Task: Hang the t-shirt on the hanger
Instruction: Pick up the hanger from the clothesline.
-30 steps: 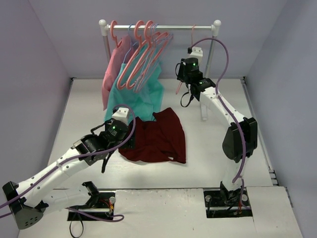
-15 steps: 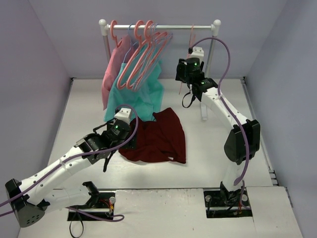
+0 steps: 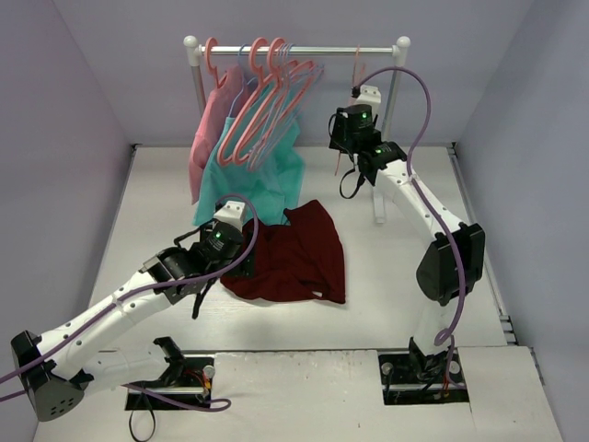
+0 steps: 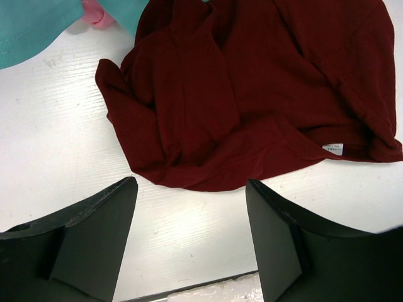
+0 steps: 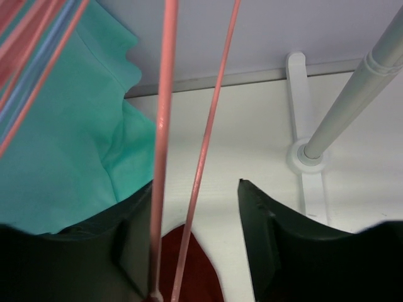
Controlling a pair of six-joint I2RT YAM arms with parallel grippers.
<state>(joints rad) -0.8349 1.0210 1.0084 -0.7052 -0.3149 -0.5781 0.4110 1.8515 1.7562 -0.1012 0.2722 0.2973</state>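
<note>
Found the right gripper [image 5: 195, 189] lifted high, just under the rail of the rack [image 3: 322, 50] near its right post. Saw its jaws parted and pinching nothing. Saw two thin rods of the hanger [image 5: 165, 126] running down through the gap, one close against a finger [image 5: 135, 239] and the other loose in the middle. Could not tell whether that first rod touched the finger. Traced the right arm back from there: wrist tipped toward the rack, forearm slanting down and away from the right post, elbow bent well in front of the rack, upper arm dropping to its base.

Saw the hanger hooked on the rail at the rack's right end, apart from the other hangers [image 3: 262, 101] bunched toward the left end.

Found the left gripper [image 4: 189, 245] well above the table [image 3: 396, 267] in front of the rack, jaws spread wide and holding nothing. Saw it pointed down at the near edge of the shirt [image 4: 252, 94], not touching it. Traced the left arm out left from its base to a sharply bent elbow, then back up and right toward the shirt, wrist pitched downward.

Saw the shirt lying crumpled on the table before the rack, white tag [image 4: 332, 149] showing. Noted a teal garment [image 5: 63, 145] and a pink garment [image 3: 210, 129] hanging at the rack's left end.
</note>
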